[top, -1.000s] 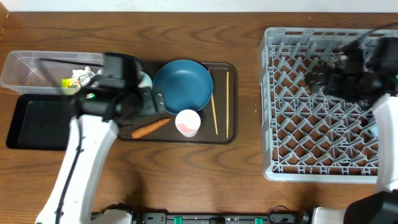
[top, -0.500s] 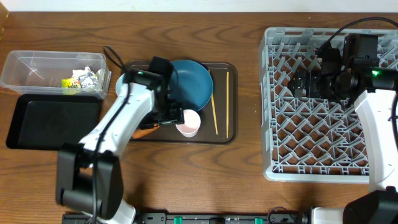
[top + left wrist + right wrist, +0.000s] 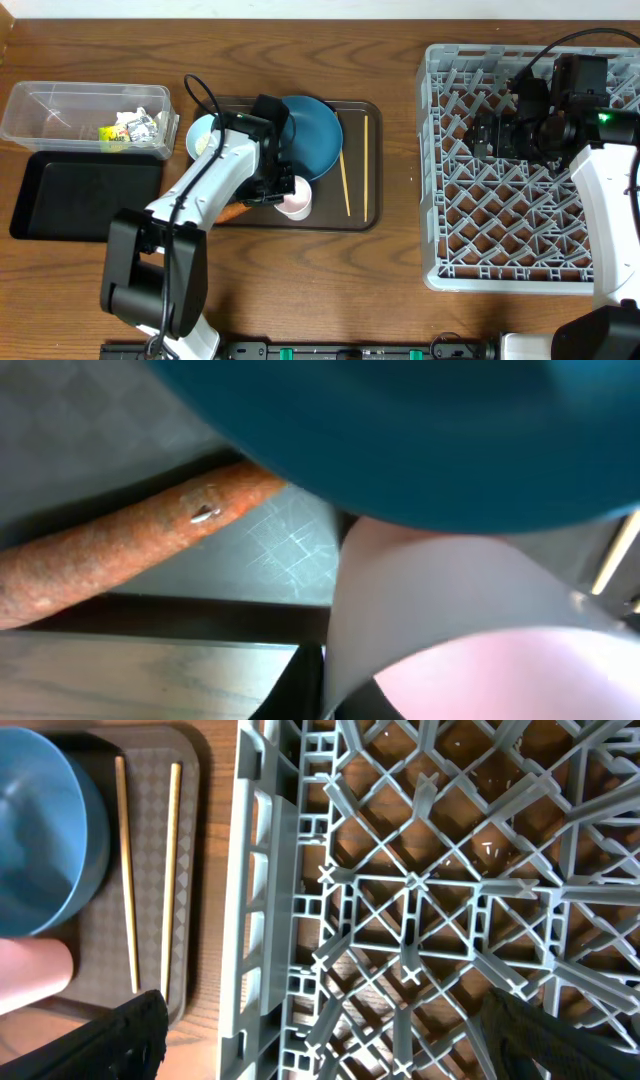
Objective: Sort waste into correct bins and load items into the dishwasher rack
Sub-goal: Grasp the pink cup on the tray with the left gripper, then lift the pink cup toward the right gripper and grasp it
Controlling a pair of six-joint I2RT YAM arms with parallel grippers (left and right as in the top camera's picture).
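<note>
My left gripper is shut on the rim of the pale pink cup, which stands on the brown serving tray. In the left wrist view the cup wall runs between my dark fingertips. The orange carrot lies just left of the cup, partly under my arm. The large dark blue bowl sits behind the cup, with a small light blue bowl to its left. Two chopsticks lie on the tray's right side. My right gripper hangs open and empty over the grey rack.
The clear tub at far left holds a yellow-green wrapper and a white tissue. The black tray lies just in front of it. Bare wooden table separates the brown serving tray from the rack.
My left gripper came down from above the brown tray to the pink cup and shut on its rim. The right arm settled over the rack and stays open.
</note>
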